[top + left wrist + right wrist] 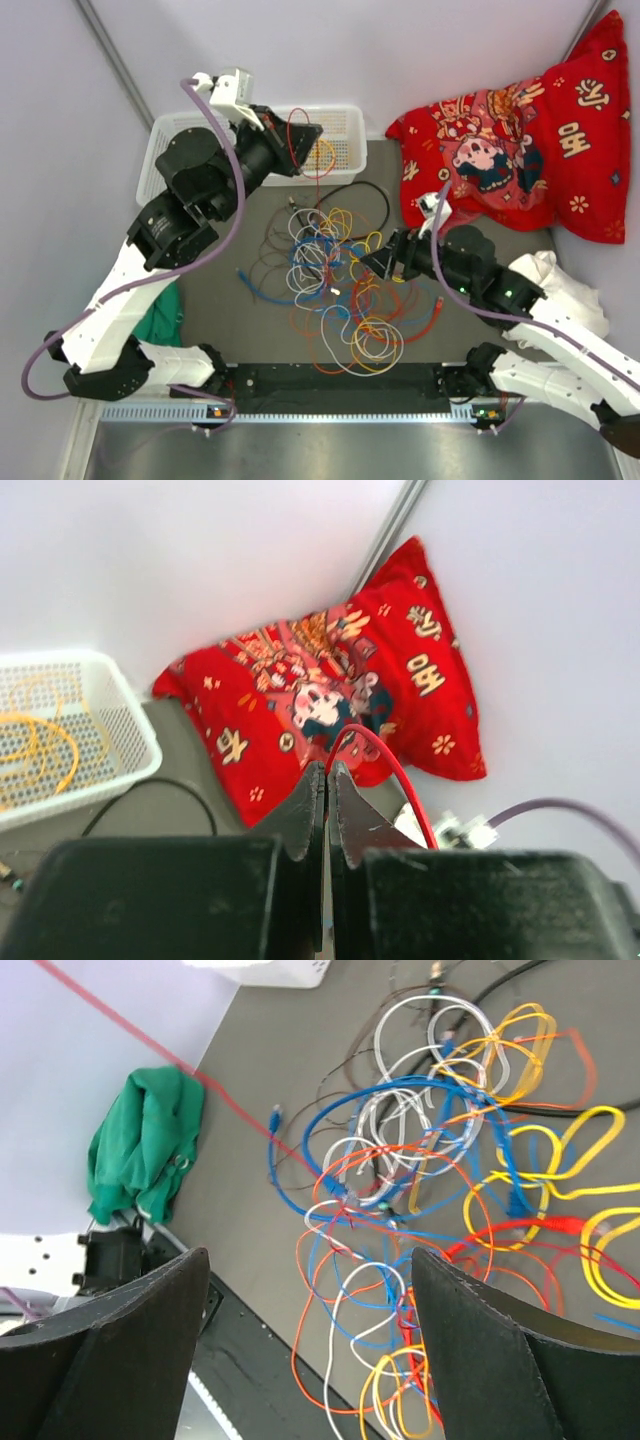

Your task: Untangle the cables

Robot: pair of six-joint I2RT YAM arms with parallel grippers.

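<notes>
The left gripper (pixel 326 770) is pinched shut on a red cable (pixel 385 760), held high by the basket (pixel 350 112), probably to draw it free. The right gripper (pixel 308 1260) hangs open over the cables (pixel 335 290) heaped mid-table, likely to pin them.

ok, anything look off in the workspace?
Besides the tangled multicoloured cables, a red patterned cushion slumps in the far-right corner and a crumpled green cloth lies beside the left arm; neither belongs to cable sorting.
</notes>
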